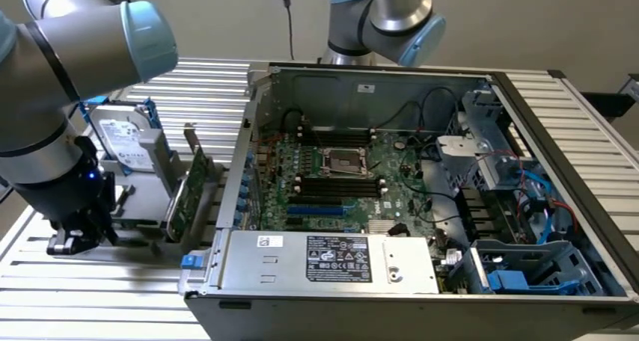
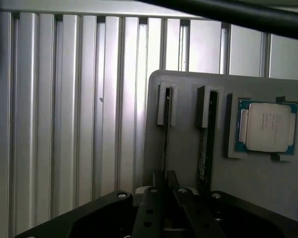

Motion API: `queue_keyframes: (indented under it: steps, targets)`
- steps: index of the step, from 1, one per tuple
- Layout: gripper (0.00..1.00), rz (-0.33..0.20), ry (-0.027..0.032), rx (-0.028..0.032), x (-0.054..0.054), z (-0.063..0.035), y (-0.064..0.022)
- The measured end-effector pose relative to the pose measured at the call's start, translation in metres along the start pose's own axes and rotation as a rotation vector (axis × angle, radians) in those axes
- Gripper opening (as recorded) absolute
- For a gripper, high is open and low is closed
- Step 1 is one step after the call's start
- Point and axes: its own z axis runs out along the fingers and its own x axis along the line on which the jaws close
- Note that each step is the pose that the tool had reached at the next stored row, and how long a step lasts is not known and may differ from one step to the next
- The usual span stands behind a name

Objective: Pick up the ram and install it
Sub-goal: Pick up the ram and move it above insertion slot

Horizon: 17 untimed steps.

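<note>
In the exterior view the gripper (image 1: 75,240) is seen at the lower left of the frame, lowered onto the slatted metal table (image 1: 200,79) at the near end of a grey parts holder (image 1: 140,206). A hard drive (image 1: 125,143) and a green expansion card (image 1: 190,191) are stood upright in that holder. The open computer case (image 1: 399,281) is placed towards the exterior view's right, well apart from the gripper. Inside it the motherboard (image 1: 340,176) is exposed, with its long black slots (image 1: 340,185) beside the processor socket.

In the wrist view the ram (image 2: 165,129) is seen edge-on as a thin dark line, stood on its long edge in a narrow slot of the grey holder (image 2: 186,148). The gripper (image 2: 164,173) is set directly over the middle of this stick. Its two black fingers (image 2: 155,198) are drawn close together, one on each side, and the stick appears to be pinched between the tips.

A second stick (image 2: 205,144) is stood in the neighbouring slot, parallel to the ram and just beside it, outside the fingers. A processor (image 2: 266,126) is laid flat in a recess beyond that second stick. The ribbed table surface (image 2: 89,124) is seen past the holder's edge.
</note>
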Motion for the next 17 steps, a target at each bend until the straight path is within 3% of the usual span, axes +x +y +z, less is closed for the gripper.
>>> queue_keyframes:
  steps: [11, 17]
  targets:
    - [0.14, 0.0, 0.0001, -0.0002, -0.001, -0.0498, 0.0018]
    - [0.14, -0.001, -0.0001, -0.0048, -0.001, -0.0777, -0.0078]
